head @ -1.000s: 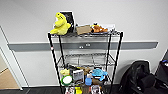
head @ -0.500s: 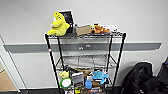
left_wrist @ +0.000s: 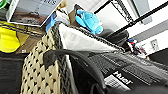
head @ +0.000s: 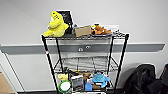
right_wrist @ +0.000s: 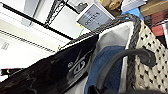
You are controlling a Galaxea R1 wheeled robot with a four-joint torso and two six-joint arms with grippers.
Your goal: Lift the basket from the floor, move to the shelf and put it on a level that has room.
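The shelf (head: 47, 57), a black wire rack, stands against the white wall straight ahead. Its second level (head: 85, 65) is a bare black grid. The top tier carries a yellow plush (head: 56, 25), a brown box (head: 83, 30) and an orange toy (head: 100, 30). The basket (left_wrist: 37, 72), pale wicker with a white liner and dark looped handles, hangs close to the lower tier. My left gripper (left_wrist: 97, 90) grips one handle. At the basket's other end (right_wrist: 150, 67), my right gripper (right_wrist: 97, 90) grips the other handle. A black packet (right_wrist: 50, 72) lies inside.
The lower tier is crowded with a blue plush (head: 100, 77), a small framed picture (head: 77, 82), a green-rimmed round thing (head: 65, 86) and other items. Black bags (head: 145, 80) sit on the floor right of the rack. A grey rail (head: 22, 48) runs along the wall.
The rack looks steadily larger in the head view, so the camera has come closer to it. Nothing on the tiers has moved.
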